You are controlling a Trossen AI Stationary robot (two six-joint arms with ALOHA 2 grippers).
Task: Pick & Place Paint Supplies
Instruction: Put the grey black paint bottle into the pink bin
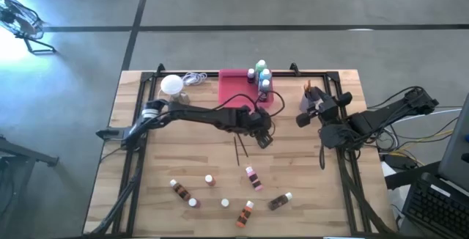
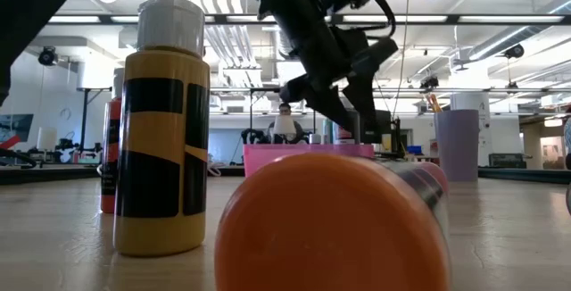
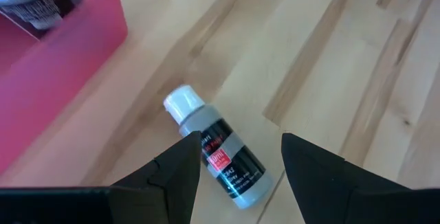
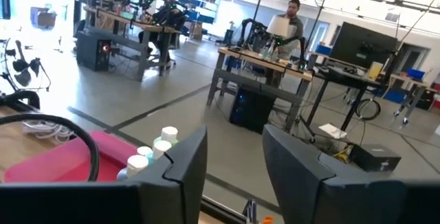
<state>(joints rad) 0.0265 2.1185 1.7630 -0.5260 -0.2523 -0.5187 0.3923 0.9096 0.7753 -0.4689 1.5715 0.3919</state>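
Note:
A grey bottle (image 3: 221,161) with a white cap and a dark label lies on its side on the wood, just beside the pink tray (image 1: 236,89). My left gripper (image 1: 262,138) hangs open over it, tilted downward, one finger on either side and clear of it (image 3: 240,139). Green and blue bottles (image 1: 261,76) stand upright at the tray's far right corner. Several small bottles (image 1: 253,177) lie or stand near the table's front edge. Thin paintbrushes (image 1: 239,149) lie mid-table. My right gripper (image 1: 302,116) waits open at the right, pointing level (image 4: 234,145).
A white globe lamp (image 1: 172,85) with its cord sits at the far left. A cup (image 2: 457,144) holding brushes stands at the far right (image 1: 311,91). In the low view a yellow-and-black bottle (image 2: 165,130) and an orange lying bottle (image 2: 330,228) fill the foreground.

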